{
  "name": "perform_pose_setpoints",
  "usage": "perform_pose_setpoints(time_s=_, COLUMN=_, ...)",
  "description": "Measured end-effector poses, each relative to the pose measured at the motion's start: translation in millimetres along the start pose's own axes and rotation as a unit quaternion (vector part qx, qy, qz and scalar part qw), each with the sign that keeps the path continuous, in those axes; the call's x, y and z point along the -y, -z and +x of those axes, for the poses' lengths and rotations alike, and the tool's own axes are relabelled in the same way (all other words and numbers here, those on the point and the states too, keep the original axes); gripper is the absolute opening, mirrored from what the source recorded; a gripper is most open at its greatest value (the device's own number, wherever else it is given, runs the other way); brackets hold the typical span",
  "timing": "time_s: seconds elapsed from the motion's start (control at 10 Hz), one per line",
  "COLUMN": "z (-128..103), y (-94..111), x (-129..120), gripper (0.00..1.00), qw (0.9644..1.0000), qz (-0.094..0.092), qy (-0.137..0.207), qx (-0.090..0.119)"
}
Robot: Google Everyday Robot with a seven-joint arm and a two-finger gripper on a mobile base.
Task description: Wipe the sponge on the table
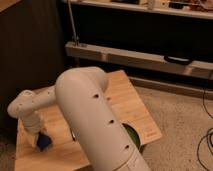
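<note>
The low light-brown wooden table [125, 100] fills the middle of the camera view. A small dark blue sponge [44, 143] rests on its front left part. My gripper [39, 139] sits at the end of the white forearm, pressed down on the sponge and shut on it. The fingers are mostly hidden behind the wrist. My thick white upper arm [95, 120] crosses the foreground and hides the table's centre.
A green round object [133, 135] peeks out from behind my arm near the table's front right. A long grey shelf [140, 56] runs behind the table, with a dark wall on the left. Cables [206, 145] lie on the floor at right.
</note>
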Motion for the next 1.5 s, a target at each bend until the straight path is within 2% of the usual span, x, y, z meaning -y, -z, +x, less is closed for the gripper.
perform_pose_setpoints(time_s=0.1, z=14, y=-2, x=8, gripper=0.23, qw=0.9999, qz=-0.001, qy=-0.016, qx=0.000)
perform_pose_setpoints(time_s=0.3, z=63, y=-3, x=24, gripper=0.23, qw=0.9986, qz=-0.004, qy=-0.052, qx=0.001)
perform_pose_setpoints(time_s=0.5, z=115, y=2, x=30, gripper=0.23, qw=0.9971, qz=-0.007, qy=-0.076, qx=0.007)
perform_pose_setpoints(time_s=0.6, z=137, y=4, x=27, gripper=0.23, qw=0.9968, qz=-0.009, qy=-0.079, qx=0.007)
perform_pose_setpoints(time_s=0.8, z=162, y=2, x=10, gripper=0.23, qw=0.9977, qz=-0.013, qy=-0.066, qx=0.003)
perform_pose_setpoints(time_s=1.0, z=168, y=-4, x=-10, gripper=0.23, qw=0.9989, qz=-0.018, qy=-0.043, qx=-0.001)
perform_pose_setpoints(time_s=1.2, z=156, y=-10, x=-33, gripper=0.23, qw=0.9996, qz=-0.026, qy=-0.012, qx=-0.004)
perform_pose_setpoints(time_s=1.4, z=125, y=-11, x=-54, gripper=0.23, qw=0.9992, qz=-0.033, qy=0.024, qx=-0.001)
perform_pose_setpoints(time_s=1.5, z=97, y=-11, x=-66, gripper=0.23, qw=0.9984, qz=-0.036, qy=0.044, qx=0.001)
